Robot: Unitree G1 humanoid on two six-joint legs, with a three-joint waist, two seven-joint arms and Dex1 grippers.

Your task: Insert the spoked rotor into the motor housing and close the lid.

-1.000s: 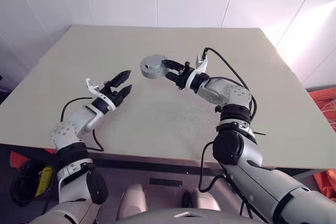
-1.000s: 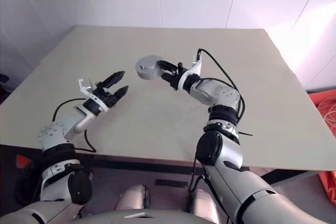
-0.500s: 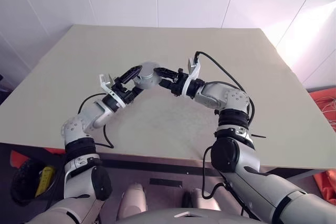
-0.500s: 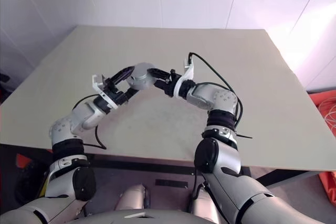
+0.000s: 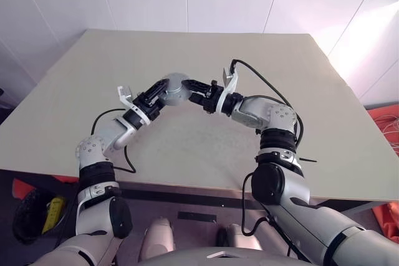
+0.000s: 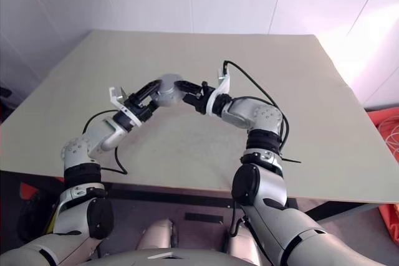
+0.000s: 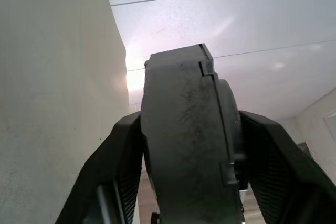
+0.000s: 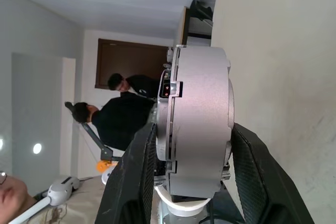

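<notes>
left claw [image 5: 157,93] clamping the left edge of the housing [image 5: 175,87], so it's probably best squeezing square on the rim, no twisting | housing hovering mid-table [image 5: 187,141], grey round metal puck, closed up, no windings showing | right claw [image 5: 194,85] gripping its right edge, worth holding steady
</notes>
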